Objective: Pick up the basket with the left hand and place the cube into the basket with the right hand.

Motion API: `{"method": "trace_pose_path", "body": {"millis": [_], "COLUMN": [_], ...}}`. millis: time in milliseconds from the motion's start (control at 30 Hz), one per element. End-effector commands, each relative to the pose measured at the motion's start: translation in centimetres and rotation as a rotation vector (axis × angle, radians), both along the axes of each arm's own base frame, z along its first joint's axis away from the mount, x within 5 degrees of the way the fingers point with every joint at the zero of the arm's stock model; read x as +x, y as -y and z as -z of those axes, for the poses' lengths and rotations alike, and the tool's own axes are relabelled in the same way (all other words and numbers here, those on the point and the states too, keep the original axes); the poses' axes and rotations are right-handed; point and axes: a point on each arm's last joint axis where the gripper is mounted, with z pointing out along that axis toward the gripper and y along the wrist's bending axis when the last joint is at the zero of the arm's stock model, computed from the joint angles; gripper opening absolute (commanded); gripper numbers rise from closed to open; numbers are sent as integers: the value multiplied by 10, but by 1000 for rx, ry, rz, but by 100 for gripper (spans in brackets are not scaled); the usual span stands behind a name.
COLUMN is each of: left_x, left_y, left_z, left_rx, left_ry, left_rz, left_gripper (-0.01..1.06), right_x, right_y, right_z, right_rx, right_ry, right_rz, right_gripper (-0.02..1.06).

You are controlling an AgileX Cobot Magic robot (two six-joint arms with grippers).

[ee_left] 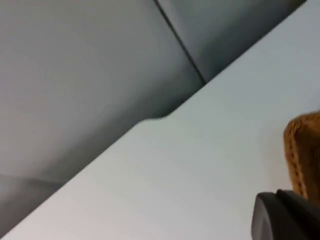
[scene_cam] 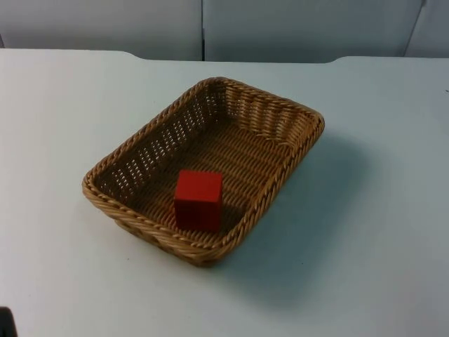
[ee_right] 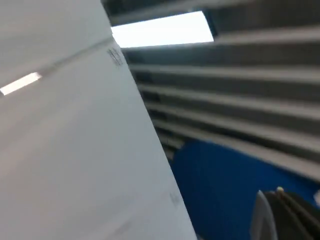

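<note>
Top view: a woven basket (scene_cam: pixel 210 165) sits on the white desk (scene_cam: pixel 372 210), set at a slant near the middle. The red cube (scene_cam: pixel 198 200) rests upright on the basket's floor, close to the near rim and touching nothing but the weave under it. The grey wall (scene_cam: pixel 210 28) runs along the desk's far edge, with a dark seam down it.

Left wrist view: a corner of the basket (ee_left: pixel 302 150) shows against the pale desk (ee_left: pixel 190 175), and the grey wall (ee_left: pixel 90 75) stands beyond the desk's edge. One black fingertip (ee_left: pixel 287 217) of the left end effector lies just beside that basket corner; whether it touches the weave I cannot tell, nor whether this end effector is wide or narrow.

Right wrist view: the camera looks away from the desk at a white panel (ee_right: pixel 70 150), slatted blinds (ee_right: pixel 240 90) and a blue surface (ee_right: pixel 225 195). A fingertip (ee_right: pixel 287 215) of the right end effector shows, blurred; I cannot tell whether it is wide or narrow.
</note>
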Motion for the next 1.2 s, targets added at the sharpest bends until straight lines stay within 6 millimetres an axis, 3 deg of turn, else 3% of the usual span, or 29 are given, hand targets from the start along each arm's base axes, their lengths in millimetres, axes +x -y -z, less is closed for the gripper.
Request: {"method": "trace_pose_path", "body": {"millis": [0, 100, 133, 233, 267, 300, 367, 467, 500, 567, 633, 667, 733, 767, 800, 833, 933, 1067, 1167], "left_x": [-20, -56, -56, -97, -109, -109, -140, -182, -182, -207, -232, -232, -252, -268, -279, -279, -311, -345, -376], "left_y": [-15, -43, -43, -65, -72, -72, -88, -111, -111, -123, -135, -135, -145, -153, -158, -158, -164, -168, -178], "left_z": [-5, -11, -11, -24, -26, -26, -38, -46, -46, -46, -47, -47, -40, -35, -28, -28, -11, 5, 23], "left_rx": [57, 107, 107, 79, 68, 68, 34, 11, 11, -1, -20, -20, -43, -71, -87, -87, -199, -338, -415], "left_ry": [0, 29, 29, 121, 152, 152, 239, 313, 313, 337, 366, 366, 366, 358, 343, 343, 310, 287, 304], "left_rz": [-61, -164, -164, -199, -211, -211, -223, -259, -259, -272, -279, -279, -297, -332, -340, -340, -311, -260, -236], "left_gripper": [0, 0, 0, 0, 0, 0, 0, 0, 0, 0, 0, 0, 0, 0, 0, 0, 0, 0, 0], "right_x": [5, 22, 22, 40, 43, 43, 45, 39, 39, 23, -6, -6, -43, -72, -87, -87, -128, -148, -149], "right_y": [-16, -39, -39, -52, -52, -52, -47, -24, -24, -3, 17, 17, 34, 42, 45, 45, 48, 52, 49], "right_z": [8, 33, 33, 63, 69, 69, 75, 71, 71, 67, 62, 62, 60, 62, 66, 66, 80, 103, 128], "right_rx": [-132, -283, -283, -380, -380, -380, -372, -329, -329, -265, -161, -161, -44, 50, 125, 125, 302, 351, 393], "right_ry": [-10, -52, -52, -141, -167, -167, -202, -207, -207, -183, -136, -136, -84, -47, -38, -38, -17, -43, -53], "right_rz": [-65, -113, -113, -103, -87, -87, -33, 98, 98, 185, 239, 239, 271, 263, 236, 236, 115, 155, 145], "right_gripper": [0, 0, 0, 0, 0, 0, 0, 0, 0, 0, 0, 0, 0, 0, 0, 0, 0, 0, 0]}}
